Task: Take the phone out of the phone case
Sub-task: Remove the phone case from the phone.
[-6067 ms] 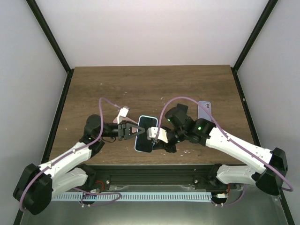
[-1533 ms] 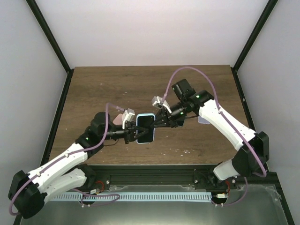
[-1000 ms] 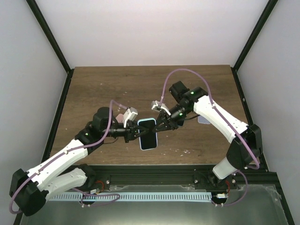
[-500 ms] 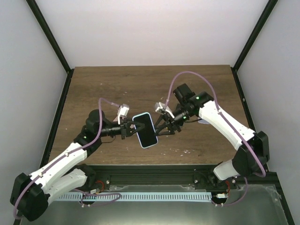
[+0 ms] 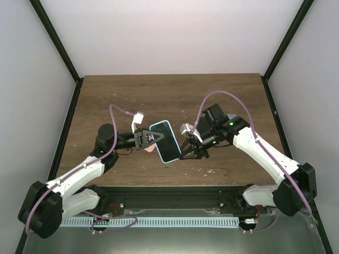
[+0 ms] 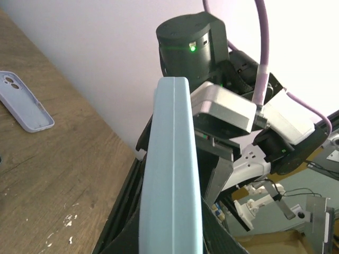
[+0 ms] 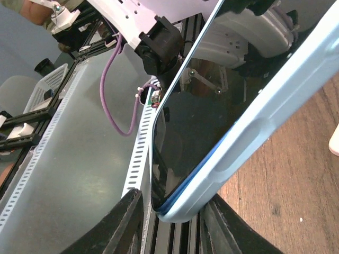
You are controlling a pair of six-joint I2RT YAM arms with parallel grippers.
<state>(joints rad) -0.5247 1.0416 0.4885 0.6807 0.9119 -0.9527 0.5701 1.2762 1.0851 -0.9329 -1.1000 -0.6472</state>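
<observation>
The work stood at the peeling step: the phone still sat in its light-blue case, its corner by the right gripper already partly out. Both were held in the air, tilted, above the middle of the table toward its near edge, screen facing up in the top view.

The left gripper was pressed together on the case's left long edge and carried it. The right gripper was at the opposite, nearer corner. In the right wrist view its fingers stood parted on either side of that corner, the rim between them. They were only straddling it, not pinching it.

A second, lilac phone case lay flat on the table, toward the right edge, well apart from this.

The next move probably called for the right fingers to catch only the soft lip at that corner and bend it back off the phone, while the left claw kept a firm hold. Slipping off the rim seemed the main risk.
</observation>
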